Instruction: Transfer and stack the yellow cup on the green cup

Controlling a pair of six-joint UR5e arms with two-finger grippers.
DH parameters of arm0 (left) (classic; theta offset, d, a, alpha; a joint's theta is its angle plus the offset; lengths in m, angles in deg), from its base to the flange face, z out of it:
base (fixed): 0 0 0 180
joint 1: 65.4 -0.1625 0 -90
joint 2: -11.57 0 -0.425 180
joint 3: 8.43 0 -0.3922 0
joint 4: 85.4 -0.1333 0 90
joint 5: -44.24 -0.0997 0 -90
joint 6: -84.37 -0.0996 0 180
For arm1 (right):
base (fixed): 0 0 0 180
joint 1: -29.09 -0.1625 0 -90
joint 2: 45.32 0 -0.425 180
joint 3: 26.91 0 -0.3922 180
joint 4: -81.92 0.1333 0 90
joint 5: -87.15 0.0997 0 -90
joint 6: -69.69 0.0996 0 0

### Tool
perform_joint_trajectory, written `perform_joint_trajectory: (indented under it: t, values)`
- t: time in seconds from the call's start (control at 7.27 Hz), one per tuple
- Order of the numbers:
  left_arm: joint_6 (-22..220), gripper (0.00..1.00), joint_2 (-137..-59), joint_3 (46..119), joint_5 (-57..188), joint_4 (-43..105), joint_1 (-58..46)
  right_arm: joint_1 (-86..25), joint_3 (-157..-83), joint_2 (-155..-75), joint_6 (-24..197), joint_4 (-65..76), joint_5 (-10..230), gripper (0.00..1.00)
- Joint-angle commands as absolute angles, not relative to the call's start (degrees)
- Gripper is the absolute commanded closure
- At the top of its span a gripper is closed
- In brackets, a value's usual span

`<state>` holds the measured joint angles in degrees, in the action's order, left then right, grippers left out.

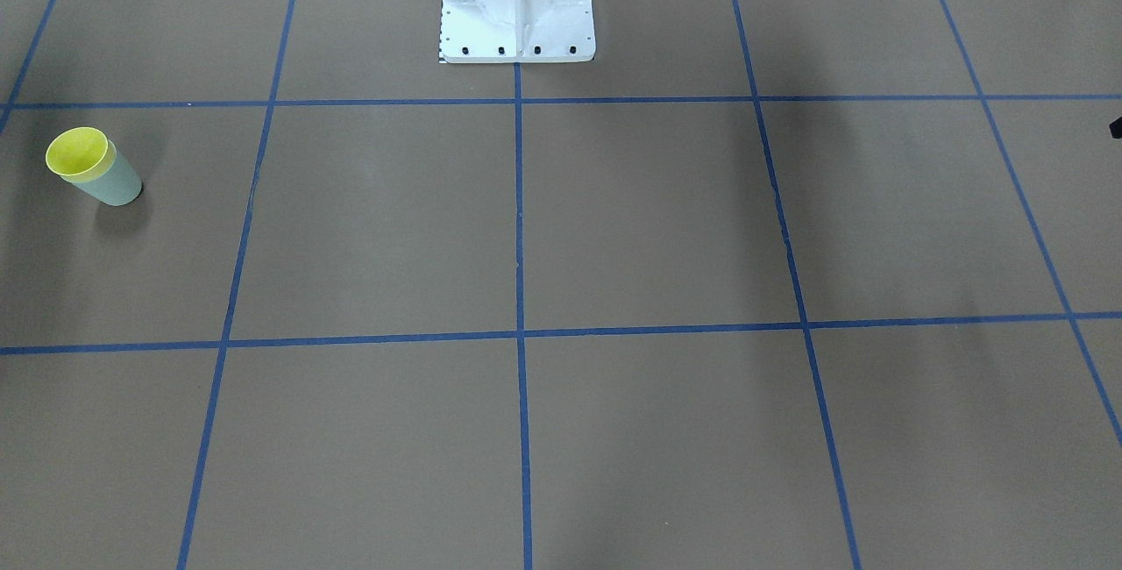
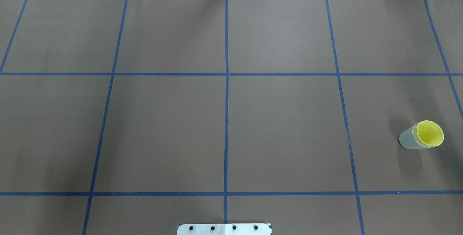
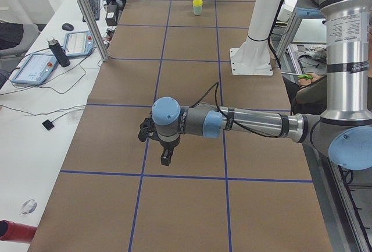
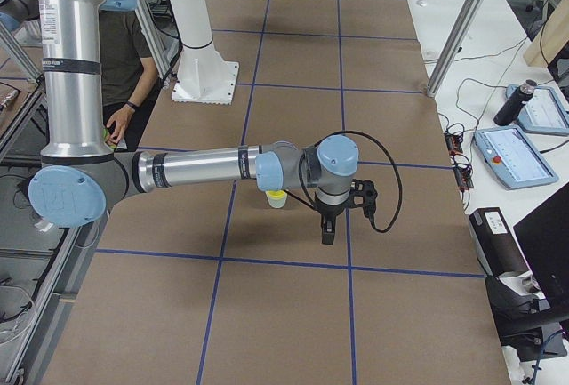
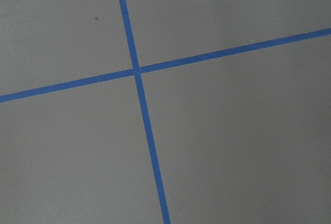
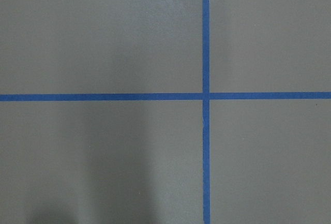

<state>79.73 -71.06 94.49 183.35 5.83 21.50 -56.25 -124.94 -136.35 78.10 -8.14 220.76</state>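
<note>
The yellow cup [image 1: 77,153] sits nested inside the green cup [image 1: 116,185], and the pair stands upright on the brown table. It is at the right edge in the overhead view, yellow cup [image 2: 429,133] inside green cup [image 2: 408,140]. The stack shows far off in the exterior left view [image 3: 198,6]. In the exterior right view [image 4: 277,198] it is partly hidden behind the right arm. My left gripper [image 3: 165,159] and right gripper [image 4: 327,235] point down above the table; I cannot tell whether they are open or shut. Both wrist views show only table.
Blue tape lines [image 2: 226,83] divide the brown table into squares. The white robot pedestal [image 1: 517,9] stands at the table's robot side. A side desk holds tablets [image 3: 35,67] and a bottle [image 3: 56,51]. A person [image 4: 124,56] sits beside the pedestal.
</note>
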Motion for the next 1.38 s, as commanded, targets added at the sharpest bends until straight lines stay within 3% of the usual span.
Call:
perform_joint_trajectory:
  t: [0.0, 1.24]
  values:
    - [79.8, 0.00, -70.1, 95.5, 183.3, 5.7, 21.5, -55.6, -125.0, -136.6, 74.3, -8.2, 220.7, 0.00]
    - [79.9, 0.00, -70.2, 95.4, 184.0, 5.7, 21.4, -55.5, -124.0, -135.4, 73.9, -7.8, 220.9, 0.00]
